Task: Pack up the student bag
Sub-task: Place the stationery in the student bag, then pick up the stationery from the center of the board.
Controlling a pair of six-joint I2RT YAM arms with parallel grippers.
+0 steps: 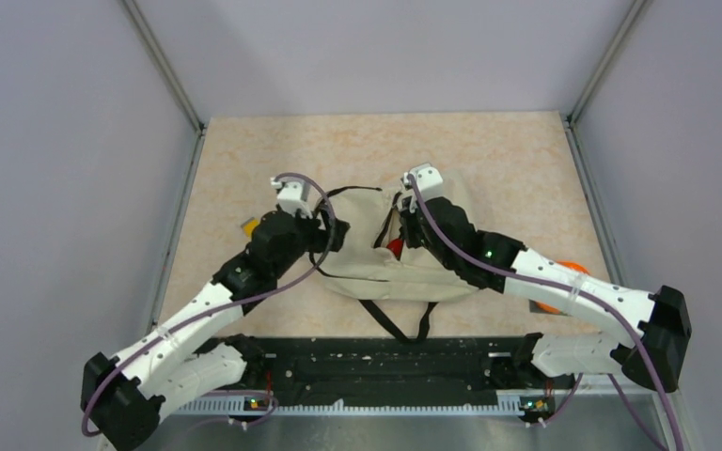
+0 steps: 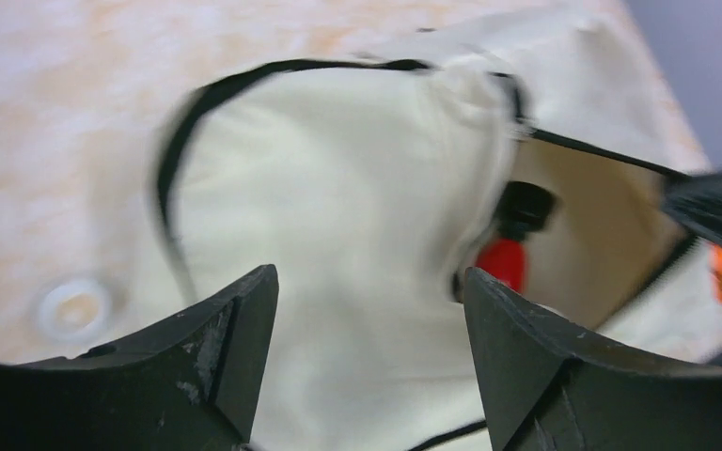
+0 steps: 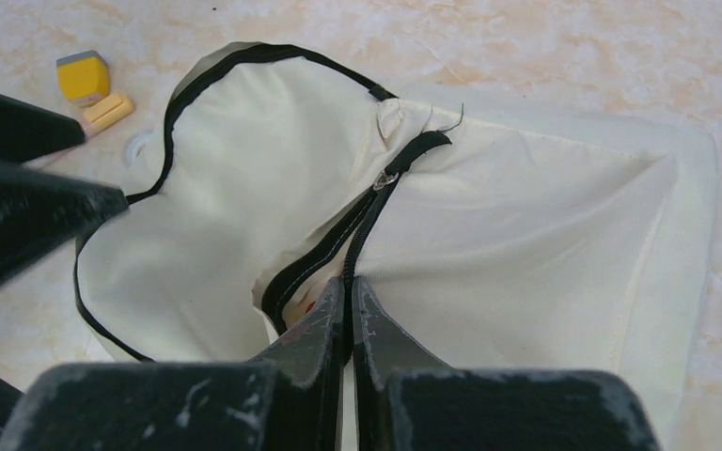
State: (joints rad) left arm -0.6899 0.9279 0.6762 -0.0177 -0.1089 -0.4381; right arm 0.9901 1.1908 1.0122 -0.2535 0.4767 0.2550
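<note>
Left of the student bag point(image 1: 362, 268): a small yellow block point(image 3: 83, 75) with a grey top, a pale yellow stick point(image 3: 108, 111) just beside it, and a white ring point(image 2: 75, 308) lying flat near the bag's black-trimmed edge. Too small to read any writing on them. Over the bag's left half: the left gripper point(image 2: 367, 282), jaws spread wide, nothing held, only cream cloth below. The bag itself: lying flat in the middle of the table point(image 1: 526, 169), between the two arms, black zip point(image 3: 338, 244) standing open. Inside the gap: something red point(image 2: 503, 263) with a black top. At the zip's edge: the right gripper point(image 3: 350, 287), fingers pressed tight together, tips touching the zip; cannot tell if any cloth is pinched. Right of the bag, under the right arm: something orange point(image 1: 573, 268). Past the bag's far edge and out to its right: wide tabletop up to the metal rails. On the bag's near side: a black strap point(image 1: 395, 319) looping toward the arm bases.
</note>
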